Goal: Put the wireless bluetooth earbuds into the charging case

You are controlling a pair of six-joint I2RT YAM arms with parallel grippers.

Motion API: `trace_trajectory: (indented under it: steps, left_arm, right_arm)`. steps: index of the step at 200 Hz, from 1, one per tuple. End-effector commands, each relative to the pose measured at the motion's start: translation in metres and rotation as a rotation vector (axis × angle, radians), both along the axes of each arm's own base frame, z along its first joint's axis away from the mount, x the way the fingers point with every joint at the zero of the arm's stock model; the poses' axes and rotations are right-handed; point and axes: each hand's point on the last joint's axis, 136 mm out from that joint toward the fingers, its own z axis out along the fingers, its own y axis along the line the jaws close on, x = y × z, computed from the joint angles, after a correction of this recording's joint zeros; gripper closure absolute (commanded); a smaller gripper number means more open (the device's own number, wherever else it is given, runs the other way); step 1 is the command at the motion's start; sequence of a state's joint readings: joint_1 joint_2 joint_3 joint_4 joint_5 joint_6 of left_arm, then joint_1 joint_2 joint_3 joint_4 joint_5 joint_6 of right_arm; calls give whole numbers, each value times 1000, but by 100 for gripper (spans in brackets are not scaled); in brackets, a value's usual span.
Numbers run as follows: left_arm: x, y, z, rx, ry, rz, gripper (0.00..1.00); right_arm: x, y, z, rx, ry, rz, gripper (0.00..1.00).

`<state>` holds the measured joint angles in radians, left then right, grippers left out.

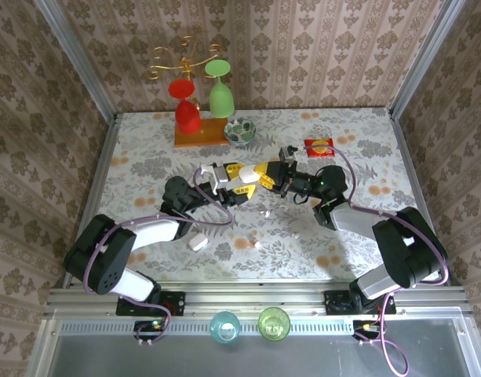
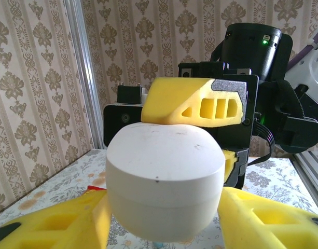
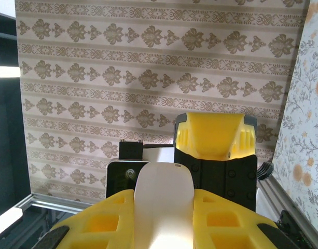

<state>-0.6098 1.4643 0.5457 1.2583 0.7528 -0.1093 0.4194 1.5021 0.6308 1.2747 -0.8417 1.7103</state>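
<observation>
Progress: early, no bud seated | charging case (image 2: 164,181): held between both arms mid-table, lid seemingly closed | right gripper (image 1: 265,174): clamped on it | left gripper (image 1: 240,179): fingers flank it, grip cannot be told | earbuds (image 1: 265,212): loose on table (image 1: 366,228), 6 o'clock of case | left: open lid, insert buds
</observation>
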Motion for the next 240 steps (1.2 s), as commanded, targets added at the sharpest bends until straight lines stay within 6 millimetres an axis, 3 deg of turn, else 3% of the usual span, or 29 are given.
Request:
trace_trajectory:
  steps: [1,74,145,166,202,240]
  left_arm:
    - [-7,0,25,-45,-66,-17,43]
    - [-8,0,34,-63,-63,-23,39]
    - [-8,-3,32,-56,-61,-39,68]
    - [-6,-3,29,-52,-59,-36,70]
    - [-3,1,27,-54,-10,-31,73]
    - [-5,10,18,-47,79,-56,73]
  right_arm:
    - [-1,-3,11,29,-28,-19,92]
    - [2,-1,2,20,-3,-22,93]
    - [2,-1,8,27,-12,-17,91]
    - [3,-2,10,30,-18,-23,77]
    - [9,-12,6,-16,-66,-93,35]
    - [5,-24,-16,-349,-235,-176,20]
